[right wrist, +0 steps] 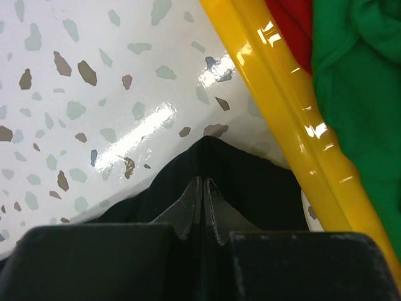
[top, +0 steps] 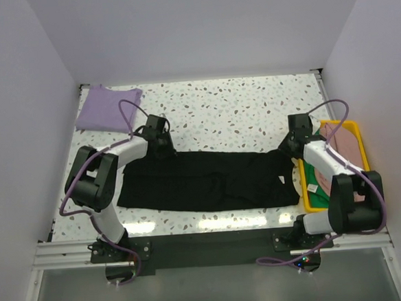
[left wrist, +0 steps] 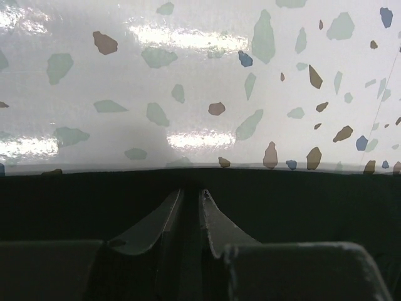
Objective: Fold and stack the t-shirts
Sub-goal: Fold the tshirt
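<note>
The black t-shirt (top: 209,181) lies spread in a long strip across the near part of the terrazzo table. My left gripper (top: 160,141) is at its far left edge and is shut on the black cloth (left wrist: 282,200), with the fingers (left wrist: 216,219) pinched close. My right gripper (top: 293,144) is at the shirt's far right corner, shut on a raised peak of black cloth (right wrist: 213,157) next to the bin. A folded lavender t-shirt (top: 107,107) lies at the far left corner. A pink shirt (top: 350,147) and a green shirt (right wrist: 363,94) lie in the bin.
The yellow plastic bin (top: 356,127) stands at the right edge; its rim (right wrist: 282,94) is close to my right fingers. White walls enclose the table on three sides. Red cloth (right wrist: 294,25) shows in the bin.
</note>
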Motion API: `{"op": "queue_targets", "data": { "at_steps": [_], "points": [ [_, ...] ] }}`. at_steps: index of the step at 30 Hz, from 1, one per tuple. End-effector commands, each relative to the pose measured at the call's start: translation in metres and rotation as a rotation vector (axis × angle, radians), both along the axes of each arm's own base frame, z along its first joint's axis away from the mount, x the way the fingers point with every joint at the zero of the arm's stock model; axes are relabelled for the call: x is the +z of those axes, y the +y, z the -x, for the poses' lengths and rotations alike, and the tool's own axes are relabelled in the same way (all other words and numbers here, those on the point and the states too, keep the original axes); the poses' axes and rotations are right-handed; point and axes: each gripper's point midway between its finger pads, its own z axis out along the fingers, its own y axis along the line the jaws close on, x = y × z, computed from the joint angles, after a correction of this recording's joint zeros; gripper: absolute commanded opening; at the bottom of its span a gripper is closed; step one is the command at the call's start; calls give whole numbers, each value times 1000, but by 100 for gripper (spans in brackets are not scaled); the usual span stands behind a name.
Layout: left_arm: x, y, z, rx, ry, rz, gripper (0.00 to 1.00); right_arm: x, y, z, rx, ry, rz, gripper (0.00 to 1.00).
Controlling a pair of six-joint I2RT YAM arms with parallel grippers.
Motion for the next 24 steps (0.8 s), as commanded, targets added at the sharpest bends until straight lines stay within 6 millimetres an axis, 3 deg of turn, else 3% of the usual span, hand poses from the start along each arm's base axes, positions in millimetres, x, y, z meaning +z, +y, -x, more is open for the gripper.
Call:
{"op": "queue_targets", "data": {
  "at_steps": [1, 6, 14, 16, 19, 20, 24],
  "points": [
    [-10, 8, -2, 37, 10, 8, 20, 28, -13, 5, -25, -76, 42, 0],
    [-16, 10, 1, 50, 29, 22, 20, 28, -25, 19, -44, -57, 87, 0],
    [-13, 9, -1, 51, 25, 46, 20, -2, -32, 25, -52, 30, 71, 0],
    [-7, 7, -4, 34, 11, 55, 20, -2, -30, 23, -43, 33, 60, 10],
    [10, 2, -9, 1, -32, 76, 29, 8, -27, 20, -21, 17, 54, 34],
    [18, 0, -12, -5, -53, 82, 31, 10, -27, 22, -15, 22, 55, 46],
    [59, 4, -18, -19, -142, 71, 41, 39, -26, 25, 16, -26, 67, 65]
  ]
}}
